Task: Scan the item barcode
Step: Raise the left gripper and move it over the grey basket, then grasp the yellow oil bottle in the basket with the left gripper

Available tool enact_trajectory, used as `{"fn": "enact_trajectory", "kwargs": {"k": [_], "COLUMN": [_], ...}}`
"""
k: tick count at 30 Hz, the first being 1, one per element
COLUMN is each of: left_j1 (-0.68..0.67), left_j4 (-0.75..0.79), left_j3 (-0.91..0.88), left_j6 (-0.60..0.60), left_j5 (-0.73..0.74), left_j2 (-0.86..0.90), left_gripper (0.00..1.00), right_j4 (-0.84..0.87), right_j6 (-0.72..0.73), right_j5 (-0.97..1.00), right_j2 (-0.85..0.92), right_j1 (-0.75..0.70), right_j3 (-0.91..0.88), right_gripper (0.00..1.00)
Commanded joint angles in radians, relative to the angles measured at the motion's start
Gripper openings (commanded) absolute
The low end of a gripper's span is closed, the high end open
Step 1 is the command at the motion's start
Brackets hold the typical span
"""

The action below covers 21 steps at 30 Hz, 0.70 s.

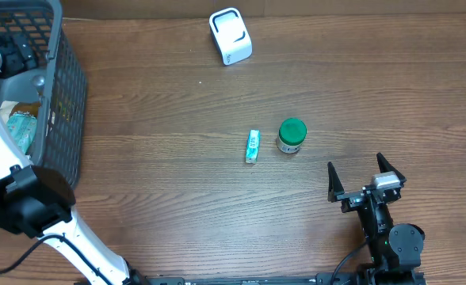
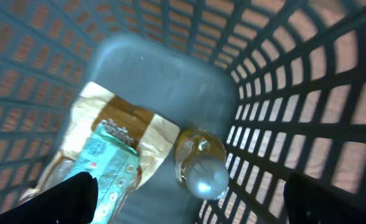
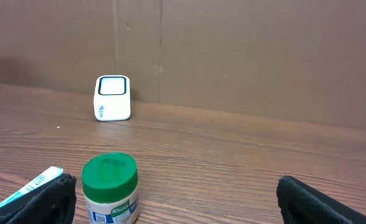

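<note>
Holds the left claw [image 2: 192, 196] wide and empty inside the basket [image 2: 332, 74] over a packet [image 2: 108, 155] and an amber jar [image 2: 198, 162], the right claw [image 1: 355, 161] wide near the table's [image 1: 177, 198] front, with a green jar [image 1: 292, 135] and tube [image 1: 252, 146] between it and the scanner [image 1: 231, 36].

Overhead looks down; left wrist inside basket [image 2: 295, 93]; right wrist faces scanner [image 3: 112, 98]

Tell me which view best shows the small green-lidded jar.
Right wrist: the small green-lidded jar stands close and side-on, lid and printed label visible, base cut off. Overhead shows mainly its green lid from above. Left wrist looks into the grey plastic basket, no jar.
</note>
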Motion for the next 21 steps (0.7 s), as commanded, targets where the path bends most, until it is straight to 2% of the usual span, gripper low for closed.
{"fn": "enact_trajectory", "kwargs": {"k": [1, 11, 15, 18, 21], "left_j1": [0.002, 0.002, 0.001, 0.001, 0.001], "left_j4": [-0.013, -0.032, -0.029, -0.025, -0.022], "left_j3": [0.005, 0.005, -0.001, -0.001, -0.001], "left_j6": [0.045, 0.053, 0.053, 0.053, 0.053], "left_j5": [0.036, 0.038, 0.038, 0.038, 0.038], "left_j2": [0.050, 0.180, 0.206, 0.209, 0.209], "left_gripper": [0.91, 0.80, 0.74, 0.65, 0.63], "right_j4": [0.003, 0.003, 0.003, 0.003, 0.003], "right_j6": [-0.004, -0.004, -0.004, -0.004, -0.004], "right_j5": [-0.006, -0.006, -0.006, -0.005, -0.006], "right_j2": [-0.007, -0.007, -0.007, -0.007, -0.007], "right_j1": [0.004, 0.004, 0.004, 0.004, 0.004], "right_j3": [-0.011, -0.011, -0.011, -0.011, -0.011], "right_gripper": [1.00, 1.00, 1.00, 1.00, 1.00]}}
